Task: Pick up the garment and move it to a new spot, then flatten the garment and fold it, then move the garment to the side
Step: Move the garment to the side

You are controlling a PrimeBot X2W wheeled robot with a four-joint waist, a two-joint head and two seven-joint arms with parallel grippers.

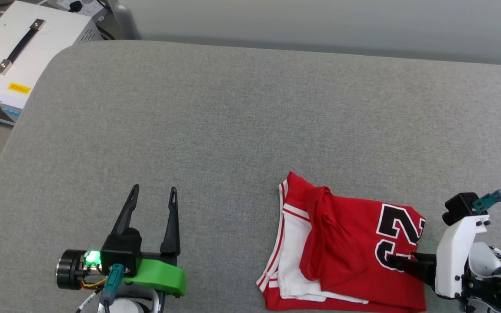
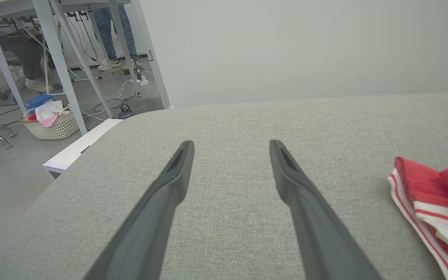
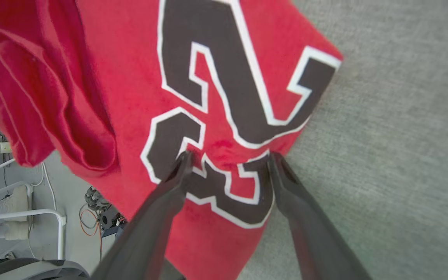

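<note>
Right end effector spread, tips resting on folded red garment at its 3 o'clock edge, over black-and-white "23". Left end effector spread, garment well apart at 3 o'clock on grey tabletop.

Grey table, white case, wicker basket

Folded red jersey on the grey pad

The garment lies folded, black-and-white number up, white sleeve and striped trim showing.
</note>
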